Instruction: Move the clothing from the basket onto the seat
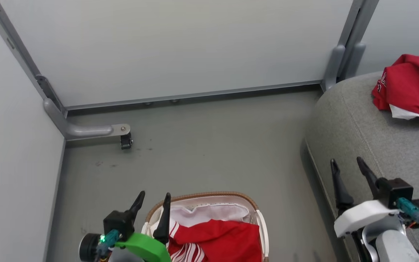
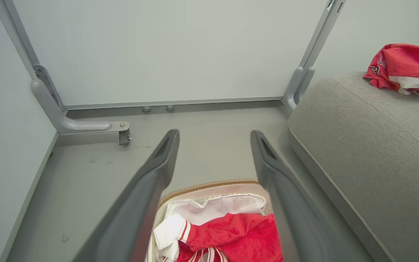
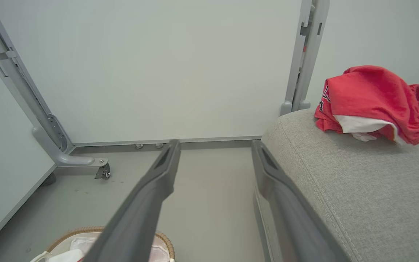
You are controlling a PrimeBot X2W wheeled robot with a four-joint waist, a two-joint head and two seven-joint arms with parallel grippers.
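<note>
While one red piece (image 1: 409,83) already lay on the seat (image 1: 369,138), right of the basket (image 1: 202,195), more clothing (image 1: 227,236) sat inside it. Over the basket the left claw (image 1: 155,194) hung wide open and empty, the right claw (image 1: 346,161) likewise over the seat. I'd have dropped the left one deep into red fabric, dodging the liner (image 1: 209,211).

Left end effector (image 2: 215,134) gapes over clothing (image 2: 231,233) in basket (image 2: 209,185).

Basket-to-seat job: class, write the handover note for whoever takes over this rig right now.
Claws: the left claw is open and empty at the basket; the right claw is open and empty over the seat.
Done: one red garment lies on the seat.
Left: the striped red garment sits in the basket on the white liner; move it across.
</note>
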